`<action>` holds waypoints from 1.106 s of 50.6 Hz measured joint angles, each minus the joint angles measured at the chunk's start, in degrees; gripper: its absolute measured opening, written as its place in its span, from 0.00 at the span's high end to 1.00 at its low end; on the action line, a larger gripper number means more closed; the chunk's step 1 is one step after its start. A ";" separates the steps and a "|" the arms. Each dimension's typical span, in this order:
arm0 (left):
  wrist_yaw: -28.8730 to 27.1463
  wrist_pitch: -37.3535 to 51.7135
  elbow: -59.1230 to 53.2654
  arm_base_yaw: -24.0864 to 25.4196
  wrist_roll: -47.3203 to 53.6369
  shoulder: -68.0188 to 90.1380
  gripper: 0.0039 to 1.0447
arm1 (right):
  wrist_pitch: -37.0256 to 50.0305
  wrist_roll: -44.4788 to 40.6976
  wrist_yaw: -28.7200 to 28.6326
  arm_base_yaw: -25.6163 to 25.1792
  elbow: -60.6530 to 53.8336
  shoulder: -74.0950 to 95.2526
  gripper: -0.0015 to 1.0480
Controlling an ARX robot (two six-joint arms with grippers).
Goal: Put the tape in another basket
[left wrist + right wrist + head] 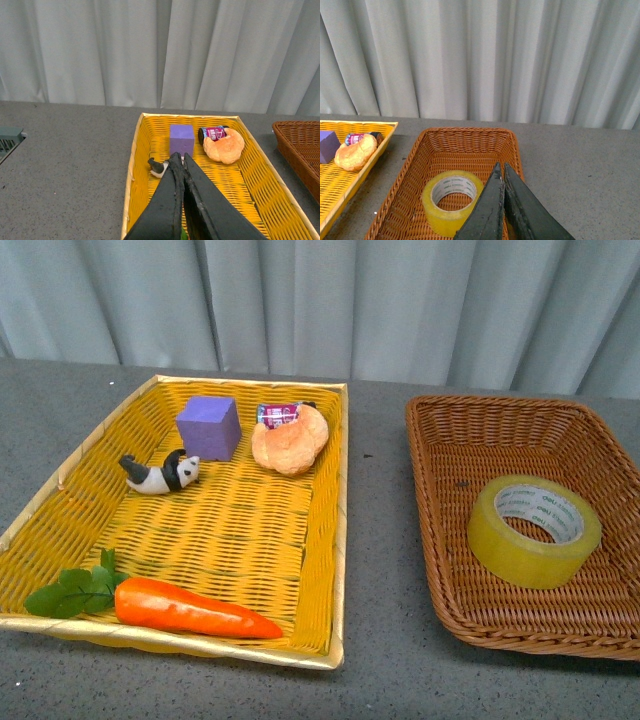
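The yellow tape [534,530] lies flat inside the brown wicker basket [450,430] on the right of the table. In the right wrist view the tape [451,201] rests on the basket's floor [465,152], and my right gripper [500,166] hangs shut and empty above the basket's rim beside the roll. My left gripper [179,157] is shut and empty above the yellow basket [134,150], near the panda figure [158,167]. Neither gripper shows in the front view.
The yellow woven basket [335,490] on the left holds a purple cube [209,427], a bread bun [290,443] with a small can [277,413], a panda figure [160,474] and a toy carrot [190,608]. A grey curtain [320,300] hangs behind the table.
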 joint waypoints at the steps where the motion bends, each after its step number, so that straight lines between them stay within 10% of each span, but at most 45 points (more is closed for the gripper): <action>1: 0.00 -0.22 0.00 0.00 -0.02 -0.22 0.97 | -0.20 0.00 0.00 0.00 0.00 -0.17 0.99; 42: 0.07 -18.32 0.02 0.00 -0.04 -17.90 0.96 | -15.69 0.00 -0.15 0.00 0.02 -15.39 0.99; 47: 0.07 -18.36 0.00 0.00 -0.04 -17.90 0.80 | -15.69 -0.02 -0.13 0.00 0.02 -15.39 0.97; 56: 0.07 -18.36 0.00 0.00 -0.04 -17.92 0.45 | -15.69 0.00 -0.15 0.00 0.02 -15.39 0.63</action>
